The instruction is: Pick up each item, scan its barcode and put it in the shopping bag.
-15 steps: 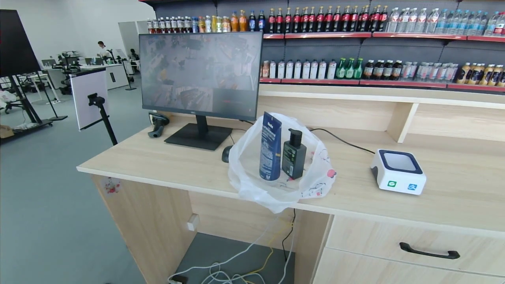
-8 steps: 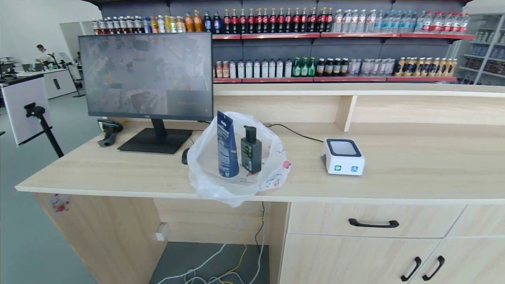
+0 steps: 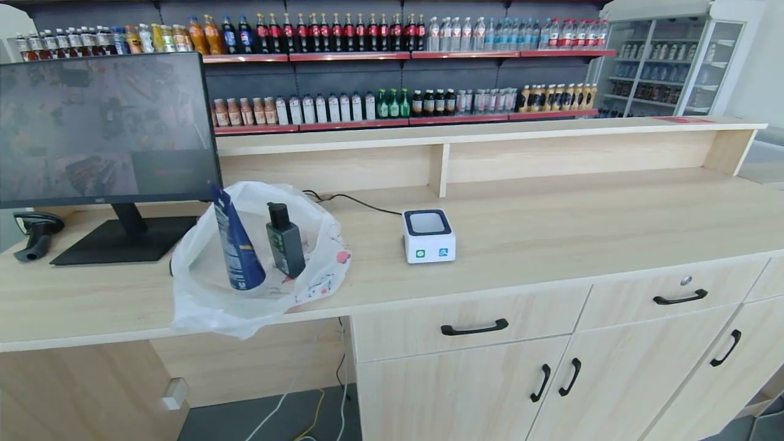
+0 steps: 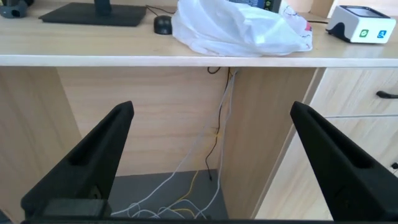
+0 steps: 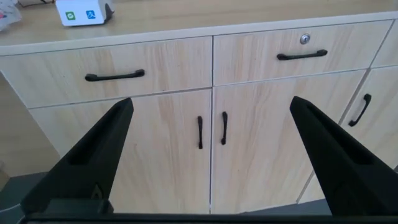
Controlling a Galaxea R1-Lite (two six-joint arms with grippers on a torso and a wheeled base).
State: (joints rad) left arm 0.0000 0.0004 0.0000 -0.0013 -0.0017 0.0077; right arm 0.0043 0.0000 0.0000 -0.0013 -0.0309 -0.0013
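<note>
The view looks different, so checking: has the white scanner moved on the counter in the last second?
No. The white scanner sits in front of the shelf divider just as before; only the camera turned.

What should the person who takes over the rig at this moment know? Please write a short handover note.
Left gripper: open, empty, held low in front of the counter, facing the gap under it.
Right gripper: open, empty, held low, facing the drawers and cabinet doors.
Things: the shopping bag lies open on the counter, with the white scanner box beside it.
Done: the blue tube and the dark bottle stand inside the bag.
Left: whether both were scanned cannot be told, so confirm that first.
</note>
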